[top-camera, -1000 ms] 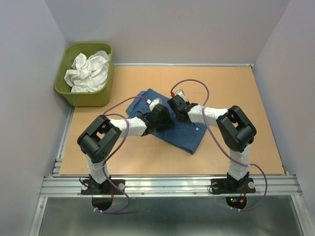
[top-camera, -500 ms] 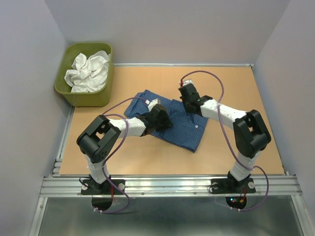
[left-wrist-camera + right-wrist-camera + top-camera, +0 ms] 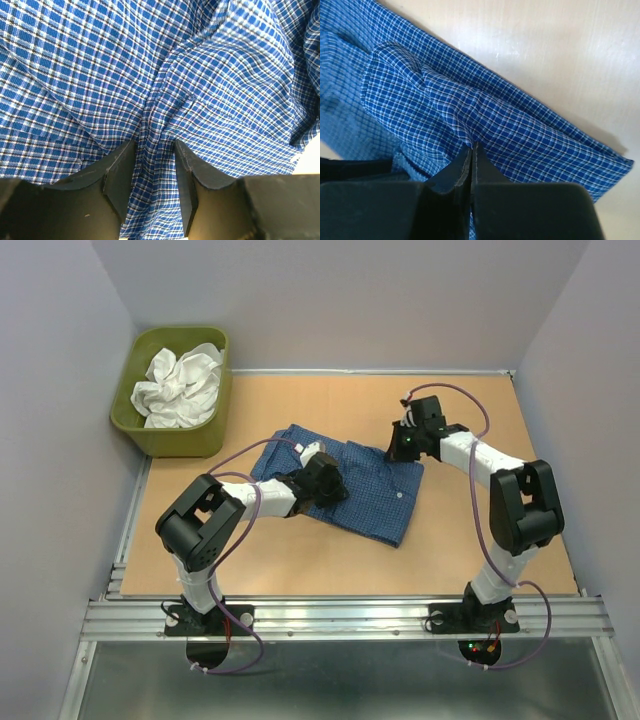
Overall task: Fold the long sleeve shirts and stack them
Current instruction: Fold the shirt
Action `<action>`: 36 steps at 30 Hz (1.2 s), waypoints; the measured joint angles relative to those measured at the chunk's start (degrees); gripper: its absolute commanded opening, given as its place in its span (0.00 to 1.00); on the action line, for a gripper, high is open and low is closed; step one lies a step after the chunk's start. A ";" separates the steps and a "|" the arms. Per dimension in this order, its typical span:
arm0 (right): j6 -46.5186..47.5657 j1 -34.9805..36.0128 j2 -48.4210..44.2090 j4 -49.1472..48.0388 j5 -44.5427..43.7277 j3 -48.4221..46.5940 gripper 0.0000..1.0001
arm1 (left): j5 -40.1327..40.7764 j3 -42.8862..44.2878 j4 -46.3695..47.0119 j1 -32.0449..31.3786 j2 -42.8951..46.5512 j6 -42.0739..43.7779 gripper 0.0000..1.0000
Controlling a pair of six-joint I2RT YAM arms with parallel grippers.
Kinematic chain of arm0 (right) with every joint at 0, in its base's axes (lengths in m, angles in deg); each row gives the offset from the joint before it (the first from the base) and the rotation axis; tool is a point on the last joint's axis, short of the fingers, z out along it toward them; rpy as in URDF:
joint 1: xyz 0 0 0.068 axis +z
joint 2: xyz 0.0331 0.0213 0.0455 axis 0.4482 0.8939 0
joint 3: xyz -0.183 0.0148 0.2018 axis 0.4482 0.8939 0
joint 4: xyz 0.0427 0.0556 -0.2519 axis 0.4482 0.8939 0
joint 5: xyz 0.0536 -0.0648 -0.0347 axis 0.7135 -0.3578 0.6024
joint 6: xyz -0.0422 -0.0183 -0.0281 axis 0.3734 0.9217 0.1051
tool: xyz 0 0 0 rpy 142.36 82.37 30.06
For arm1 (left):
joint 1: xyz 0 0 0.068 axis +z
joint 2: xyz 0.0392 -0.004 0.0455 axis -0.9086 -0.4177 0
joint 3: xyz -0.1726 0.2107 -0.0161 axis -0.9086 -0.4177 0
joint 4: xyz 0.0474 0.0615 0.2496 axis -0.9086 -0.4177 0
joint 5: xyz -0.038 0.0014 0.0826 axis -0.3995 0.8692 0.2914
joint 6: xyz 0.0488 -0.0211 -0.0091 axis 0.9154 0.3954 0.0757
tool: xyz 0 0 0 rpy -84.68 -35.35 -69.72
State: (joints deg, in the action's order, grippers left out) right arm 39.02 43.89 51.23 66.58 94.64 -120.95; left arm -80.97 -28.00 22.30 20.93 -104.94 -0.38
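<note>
The dark blue checked shirt (image 3: 372, 502) lies partly spread on the middle of the table. My left gripper (image 3: 322, 478) sits low on its left-centre, and a raised fold of the shirt (image 3: 215, 75) lies between the still-open jaws (image 3: 154, 150). My right gripper (image 3: 405, 446) is at the shirt's far right corner, shut on a bunched fold of the cloth (image 3: 510, 125) close to its edge (image 3: 471, 147). The white garment (image 3: 180, 385) lies crumpled in the tub, away from both grippers.
The olive-green tub (image 3: 172, 438) stands at the back left corner beside the table. The bare wooden tabletop (image 3: 480, 530) surrounds the shirt. Grey walls close in on the left, back and right. A metal rail (image 3: 340, 615) runs along the near edge.
My right gripper has risen a little and moved slightly toward the back with the cloth in it, and the shirt's right part looks much the same. The left gripper has stayed in place.
</note>
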 measured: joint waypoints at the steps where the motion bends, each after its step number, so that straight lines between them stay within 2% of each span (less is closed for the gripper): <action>1: -1.22 -1.29 0.28 -0.55 2.78 0.44 0.01 | 0.00 0.00 0.00 0.00 0.00 0.00 0.48; 5: -4.90 -5.01 1.64 -1.70 9.81 1.88 0.02 | 0.04 -0.02 -0.04 0.04 0.00 -0.02 0.46; 8: -6.95 -6.95 2.23 -2.38 11.15 2.64 0.16 | 0.13 -0.07 -0.24 0.17 0.02 0.00 0.42; 12: -7.78 -7.43 2.23 -2.95 8.50 2.69 0.29 | 0.15 -0.13 -0.48 0.24 0.04 0.00 0.41; 26: -0.90 -7.23 -0.55 -2.97 -7.80 3.91 0.32 | 0.04 -0.13 -0.57 0.24 0.04 0.44 0.41; 33: 2.47 -5.62 -0.50 -2.99 -11.87 4.17 0.32 | -0.15 0.24 -1.14 0.24 0.04 1.75 0.41; 36: 2.75 -4.72 -0.24 -2.97 -12.33 4.17 0.32 | -0.15 0.68 -2.16 0.24 0.22 2.54 0.47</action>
State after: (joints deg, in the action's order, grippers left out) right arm 41.78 39.17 50.99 63.61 82.31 -116.78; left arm -81.12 -27.32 20.14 21.17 -104.72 2.16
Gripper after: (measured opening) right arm 0.319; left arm 0.426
